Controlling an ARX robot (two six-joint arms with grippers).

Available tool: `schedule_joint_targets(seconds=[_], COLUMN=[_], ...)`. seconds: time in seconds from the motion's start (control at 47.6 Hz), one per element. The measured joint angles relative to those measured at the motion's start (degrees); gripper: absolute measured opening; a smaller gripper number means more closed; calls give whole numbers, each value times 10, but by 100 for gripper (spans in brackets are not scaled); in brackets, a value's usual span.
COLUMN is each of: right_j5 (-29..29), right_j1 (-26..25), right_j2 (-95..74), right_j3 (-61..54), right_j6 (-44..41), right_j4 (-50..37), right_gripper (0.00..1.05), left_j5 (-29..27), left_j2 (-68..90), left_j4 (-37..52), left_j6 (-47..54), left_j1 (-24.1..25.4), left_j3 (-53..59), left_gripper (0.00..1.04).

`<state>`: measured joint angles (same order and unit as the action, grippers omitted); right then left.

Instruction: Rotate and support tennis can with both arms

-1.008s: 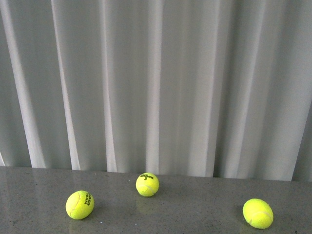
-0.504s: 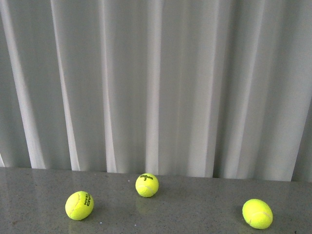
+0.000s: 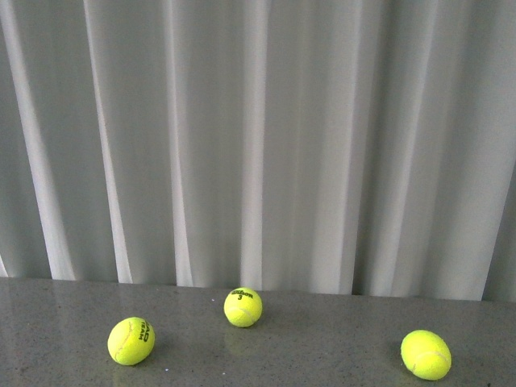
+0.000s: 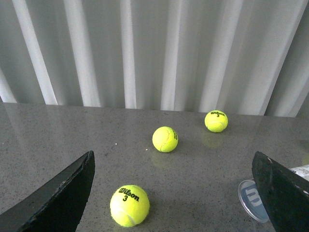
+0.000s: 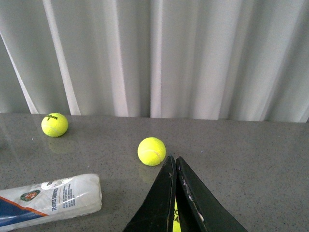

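Tennis can [image 5: 53,195] lay on its side on the tabletop [image 5: 251,154], out of the front view. In the left wrist view its clear end [image 4: 252,199], marked with a W, and a bit of its white body showed past one finger of the left gripper [image 4: 173,159]. That gripper stood spread wide with nothing between its fingers, and whether the finger touched the can could not be told. The right gripper [image 5: 175,159] had its fingers pressed together at the tips, apart from the can. A yellow sliver in the slit lower down could not be identified. Over the preceding second the front view changed almost imperceptibly. The left ball [image 3: 131,341], middle ball [image 3: 243,307] and right ball [image 3: 426,355] each sat a shade lower in frame, their spacing unaltered, and no arm entered. This suggested that the can was probably neither gripped nor propped, so rotation had apparently not begun and both arms had yet to close in on it. The tabletop was a glossy, grey-speckled slab that faintly mirrored the balls. Behind it hung a pale pleated curtain [image 3: 322,145] filling the background.
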<state>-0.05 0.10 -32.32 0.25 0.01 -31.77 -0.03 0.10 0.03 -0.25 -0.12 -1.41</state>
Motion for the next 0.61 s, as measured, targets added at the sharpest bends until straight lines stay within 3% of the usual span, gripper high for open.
schedule_joint_targets(seconds=[0.609], right_j5=[0], right_j1=[0], right_j2=[160], right_j3=[0], right_j6=[0], right_j4=[153], right_gripper=[3], left_j5=[0], left_j2=[0], left_j4=[0], left_j6=[0], left_j1=[0], left_j3=[0], left_gripper=[98])
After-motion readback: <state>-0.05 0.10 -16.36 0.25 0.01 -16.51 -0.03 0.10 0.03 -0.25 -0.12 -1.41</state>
